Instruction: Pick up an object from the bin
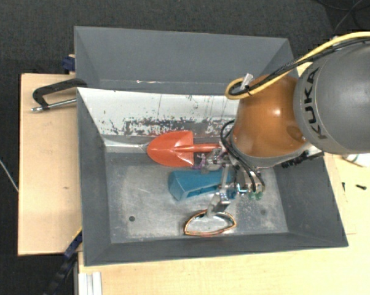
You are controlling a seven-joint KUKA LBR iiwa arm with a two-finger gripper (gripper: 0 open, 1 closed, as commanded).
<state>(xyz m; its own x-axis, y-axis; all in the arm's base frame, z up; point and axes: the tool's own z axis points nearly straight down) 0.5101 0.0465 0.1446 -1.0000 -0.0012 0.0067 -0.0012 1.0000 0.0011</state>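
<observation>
Claw (pixel 224 203), low in grey bin (pixel 93 183), just above oval copper-rimmed loop (pixel 209 225) by the front wall; grip width cannot be told. Blue block (pixel 193 184) just beside it; orange scoop (pixel 171 148) farther back.

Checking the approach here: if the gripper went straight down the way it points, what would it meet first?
Probably the oval, brown-rimmed thing lying in the bin: the gripper hangs at its upper rim. The blue block lies just beside the gripper, so depth leaves some doubt.
</observation>
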